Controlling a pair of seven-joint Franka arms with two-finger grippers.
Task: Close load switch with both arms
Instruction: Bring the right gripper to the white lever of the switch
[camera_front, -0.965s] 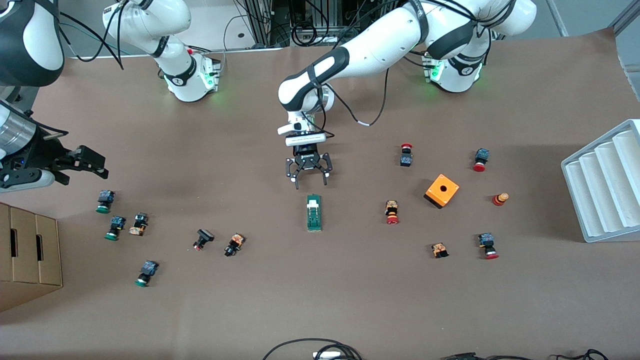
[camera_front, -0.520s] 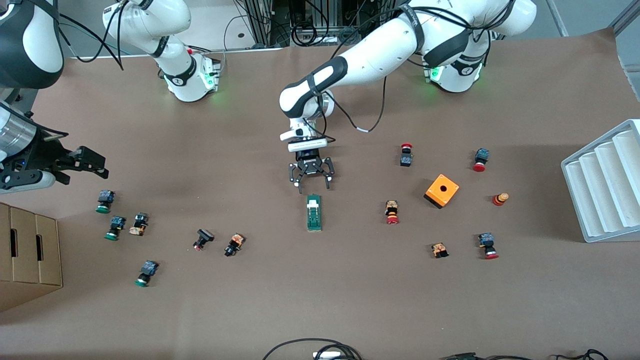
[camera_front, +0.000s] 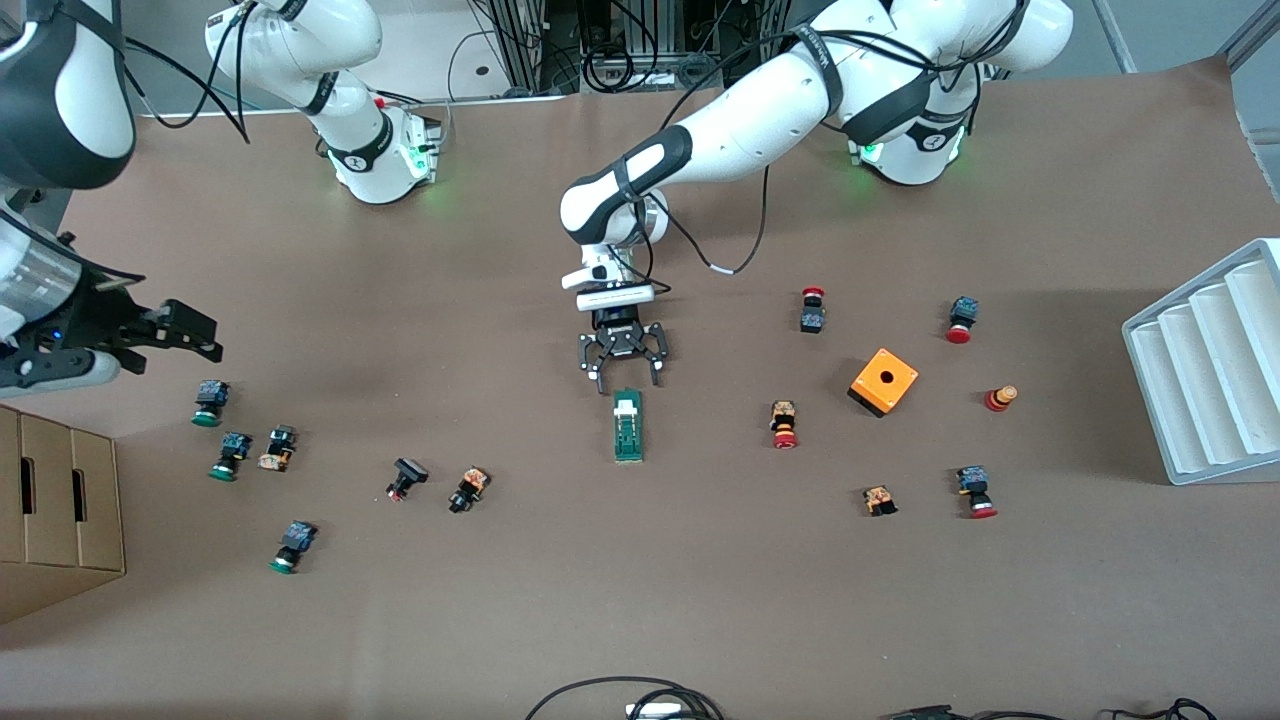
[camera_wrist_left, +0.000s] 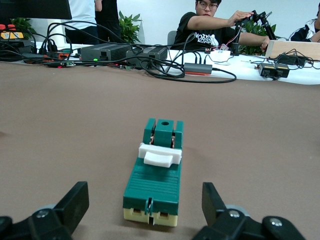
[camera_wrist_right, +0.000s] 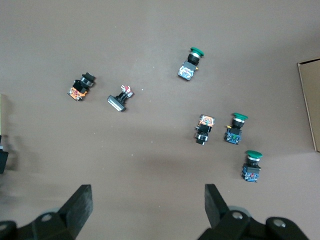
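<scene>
- The seated person's black T-shirt (camera_wrist_left: 212, 31) carries white chest lettering that reads roughly "HONXXX"; it is small and partly covered.
- No other text, label or number is legible on anything else.

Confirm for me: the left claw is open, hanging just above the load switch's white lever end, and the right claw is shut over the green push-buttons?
Not quite. The right claw is open, not shut; the right wrist view shows its fingers spread wide. The rest holds: the left claw is open at the lever end of the load switch.
</scene>
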